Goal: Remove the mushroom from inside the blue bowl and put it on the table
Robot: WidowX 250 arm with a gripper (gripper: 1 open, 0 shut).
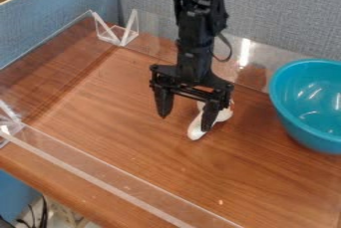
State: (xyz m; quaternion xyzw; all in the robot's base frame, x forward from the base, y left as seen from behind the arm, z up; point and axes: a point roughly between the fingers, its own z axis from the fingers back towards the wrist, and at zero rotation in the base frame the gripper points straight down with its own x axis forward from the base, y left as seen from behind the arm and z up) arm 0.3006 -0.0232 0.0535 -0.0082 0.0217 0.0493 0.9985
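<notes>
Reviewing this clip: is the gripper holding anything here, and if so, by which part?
Nothing looks held: the gripper is open, with one finger close by the mushroom; whether they touch can't be told.
</notes>
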